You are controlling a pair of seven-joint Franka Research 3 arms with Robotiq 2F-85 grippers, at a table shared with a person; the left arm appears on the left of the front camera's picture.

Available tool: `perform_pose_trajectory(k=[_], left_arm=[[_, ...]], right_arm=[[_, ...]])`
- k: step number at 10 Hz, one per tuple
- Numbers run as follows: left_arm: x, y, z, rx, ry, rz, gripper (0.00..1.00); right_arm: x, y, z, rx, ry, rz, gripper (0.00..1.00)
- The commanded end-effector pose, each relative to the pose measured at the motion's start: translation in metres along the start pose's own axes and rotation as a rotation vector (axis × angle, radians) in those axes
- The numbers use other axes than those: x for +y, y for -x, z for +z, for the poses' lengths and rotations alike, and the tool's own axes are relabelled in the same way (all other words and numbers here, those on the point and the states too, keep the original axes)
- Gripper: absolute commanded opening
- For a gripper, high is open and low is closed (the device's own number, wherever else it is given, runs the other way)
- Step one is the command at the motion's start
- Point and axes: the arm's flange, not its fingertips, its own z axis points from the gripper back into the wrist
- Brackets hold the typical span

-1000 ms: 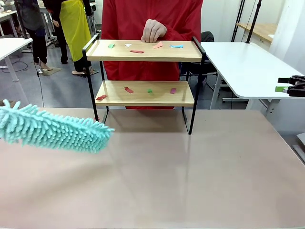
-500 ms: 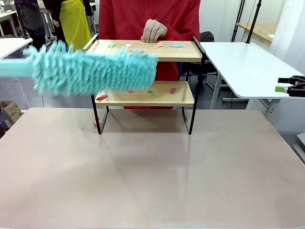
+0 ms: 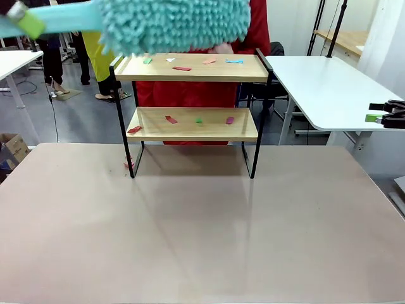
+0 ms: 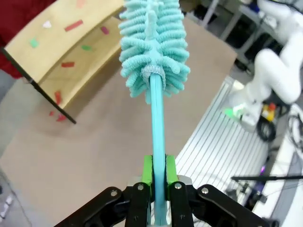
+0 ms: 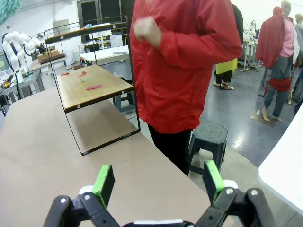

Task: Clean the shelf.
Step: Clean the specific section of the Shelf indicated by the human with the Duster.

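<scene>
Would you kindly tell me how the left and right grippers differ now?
The left gripper is shut, the right gripper open. The left gripper holds the fluffy teal duster by its handle; the right gripper holds nothing. Both are black with green pads.

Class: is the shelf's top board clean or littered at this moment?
Littered. Several coloured scraps lie on the shelf's top board; the duster is raised close by.
</scene>
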Motion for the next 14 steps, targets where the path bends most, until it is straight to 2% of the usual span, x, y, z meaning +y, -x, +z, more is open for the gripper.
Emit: perform_pose_trajectory(k=[1,3,5,6,7,8,10,12,14], left_arm=[[-0.031,-0.045,-0.008,-0.023,-0.049,0.175,0.13],[-0.063,-0.099,-0.033,-0.02,-0.119,0.269,0.13],[-0.092,-0.153,-0.065,-0.001,-0.253,0.313,0.13],[-0.101,-0.177,-0.086,-0.022,-0.384,0.337,0.13],[-0.109,-0.203,-0.114,-0.03,-0.442,0.397,0.13],[-0.113,-0.221,-0.135,-0.037,-0.461,0.433,0.13],[-0.125,-0.249,-0.177,-0.049,-0.41,0.444,0.13],[-0.135,-0.263,-0.209,-0.054,-0.414,0.465,0.13],[-0.136,-0.269,-0.234,-0.046,-0.438,0.55,0.13]], right_arm=[[0.001,-0.009,-0.002,0.012,0.015,-0.011,1.0],[0.001,-0.009,-0.002,0.012,0.015,-0.011,1.0],[0.001,-0.009,-0.002,0.012,0.015,-0.011,1.0],[0.001,-0.009,-0.002,0.012,0.015,-0.011,1.0],[0.001,-0.009,-0.002,0.012,0.015,-0.011,1.0],[0.001,-0.009,-0.002,0.012,0.015,-0.011,1.0],[0.001,-0.009,-0.002,0.012,0.015,-0.011,1.0],[0.001,-0.009,-0.002,0.012,0.015,-0.011,1.0],[0.001,-0.009,-0.002,0.012,0.015,-0.011,1.0]])
